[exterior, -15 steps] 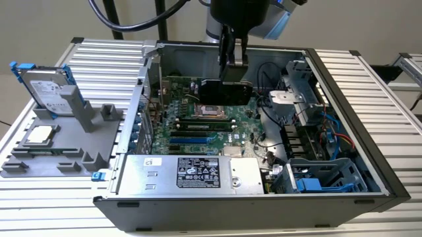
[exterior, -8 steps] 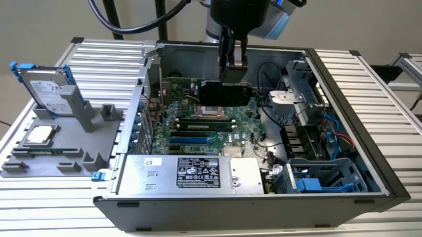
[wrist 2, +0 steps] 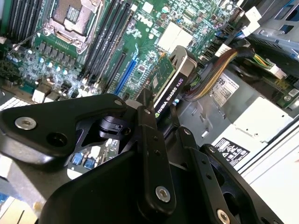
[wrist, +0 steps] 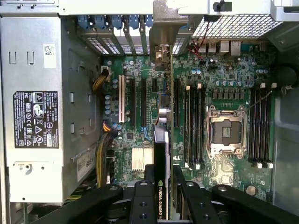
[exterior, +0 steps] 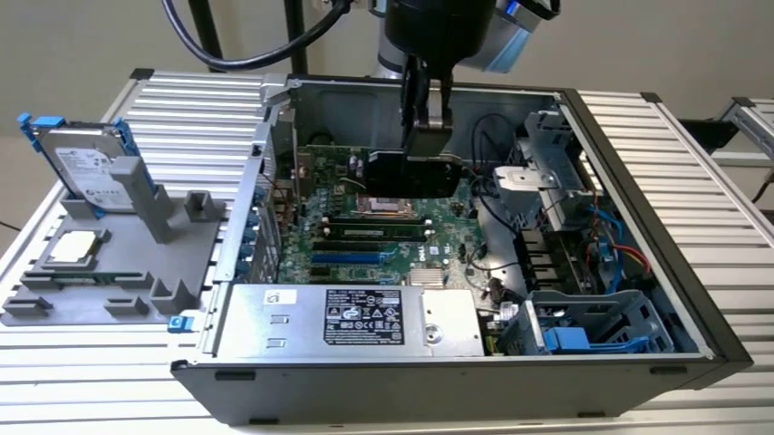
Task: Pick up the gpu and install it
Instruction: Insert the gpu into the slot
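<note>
The gpu (exterior: pixel 412 173) hangs over the green motherboard (exterior: pixel 362 237) inside the open computer case (exterior: pixel 629 227), with my gripper (exterior: pixel 426 136) shut on its upper edge. In both wrist views the card shows edge-on: the green board and black shroud of the gpu (wrist 2: pixel 169 86) run out from between the black fingers (wrist 2: pixel 148 126). In the first wrist view the gpu (wrist: pixel 161 154) lies in line with the expansion slots (wrist: pixel 140 100), and its silver bracket (wrist: pixel 163 28) reaches toward the rear slot openings. The gripper (wrist: pixel 162 176) pinches the card from both sides.
A power supply (exterior: pixel 362 317) fills the case's near side, with a drive cage (exterior: pixel 593 333) and cables (exterior: pixel 532 186) on the exterior view's right. The open processor socket (wrist: pixel 226 130) sits beside the memory slots. Outside, a grey holder (exterior: pixel 115 272) carries a hard drive (exterior: pixel 85 165) and a processor chip (exterior: pixel 75 245).
</note>
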Controlling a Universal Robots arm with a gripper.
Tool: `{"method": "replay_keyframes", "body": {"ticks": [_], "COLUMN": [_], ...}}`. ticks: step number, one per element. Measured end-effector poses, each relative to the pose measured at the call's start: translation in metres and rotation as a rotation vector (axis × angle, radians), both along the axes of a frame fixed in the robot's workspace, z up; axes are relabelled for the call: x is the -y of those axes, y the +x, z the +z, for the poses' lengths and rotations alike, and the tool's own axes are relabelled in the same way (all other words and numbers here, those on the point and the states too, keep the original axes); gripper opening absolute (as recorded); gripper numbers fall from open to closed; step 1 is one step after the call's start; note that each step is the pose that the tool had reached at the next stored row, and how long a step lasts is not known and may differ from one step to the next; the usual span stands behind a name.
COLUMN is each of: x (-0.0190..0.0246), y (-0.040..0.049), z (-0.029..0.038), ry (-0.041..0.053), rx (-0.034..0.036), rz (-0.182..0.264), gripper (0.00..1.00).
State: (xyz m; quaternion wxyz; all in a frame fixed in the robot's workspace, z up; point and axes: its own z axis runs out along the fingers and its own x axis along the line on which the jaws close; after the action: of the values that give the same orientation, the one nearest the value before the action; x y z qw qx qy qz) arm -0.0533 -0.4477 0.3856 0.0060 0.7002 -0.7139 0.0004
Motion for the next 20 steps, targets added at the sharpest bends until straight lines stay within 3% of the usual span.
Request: {"method": "replay_keyframes", "body": {"ticks": [20], "x": [0.0], "y": [0.0], "z": [-0.0059], "ry": [0.0], "rx": [0.0001], "rz": [-0.012], "gripper": [0.0]}}
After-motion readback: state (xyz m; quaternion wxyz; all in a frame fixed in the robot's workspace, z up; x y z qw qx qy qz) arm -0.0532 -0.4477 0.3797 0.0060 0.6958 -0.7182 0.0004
